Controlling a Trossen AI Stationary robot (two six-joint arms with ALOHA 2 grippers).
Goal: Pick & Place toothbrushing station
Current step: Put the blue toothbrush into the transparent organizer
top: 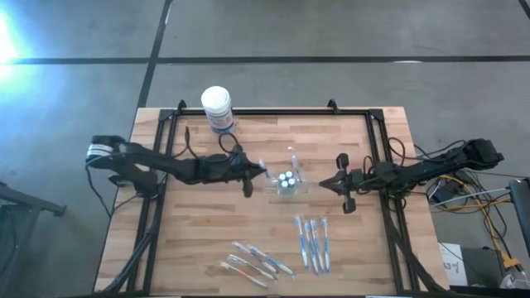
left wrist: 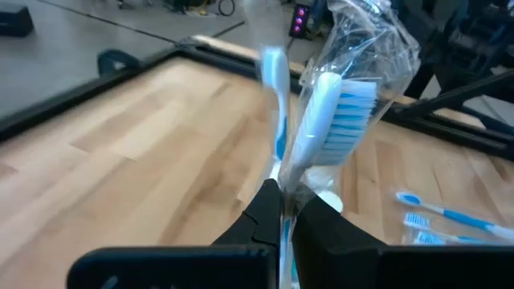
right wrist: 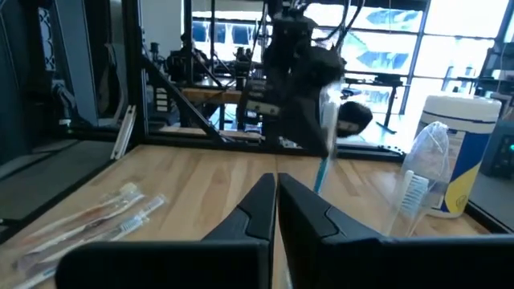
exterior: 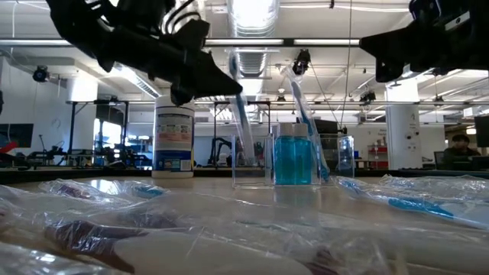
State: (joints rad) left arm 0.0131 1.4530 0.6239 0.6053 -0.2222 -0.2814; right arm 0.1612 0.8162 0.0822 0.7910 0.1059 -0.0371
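While your left gripper [left wrist: 283,210] is clenched on the handle of a wrapped toothbrush [left wrist: 325,120], it holds that brush bristle-end up right at the left edge of the toothbrushing station [top: 286,180], which sits on the worktop [top: 199,223] near its middle, between your 2 arms. Judging from that grip high on the handle, you want the brush to drop tail-first into one of the holder's openings, so the head stays up and clear. In the low view the clear station [exterior: 284,159] shows blue inside, and 2 wrapped brushes lean out of or beside it; I cannot tell which of them is already seated.

Your right gripper [right wrist: 276,195] waits just to the station's right, fingers closed on nothing, pointed toward the holder and probably parked there so it stays out of the left arm's way.

The white wipes tub [top: 218,108] stands at the far edge, well apart. Spare toothbrushes lie in 2 groups near the front: blue ones [top: 312,242] to the right, paler wrapped ones [top: 252,261] further left.
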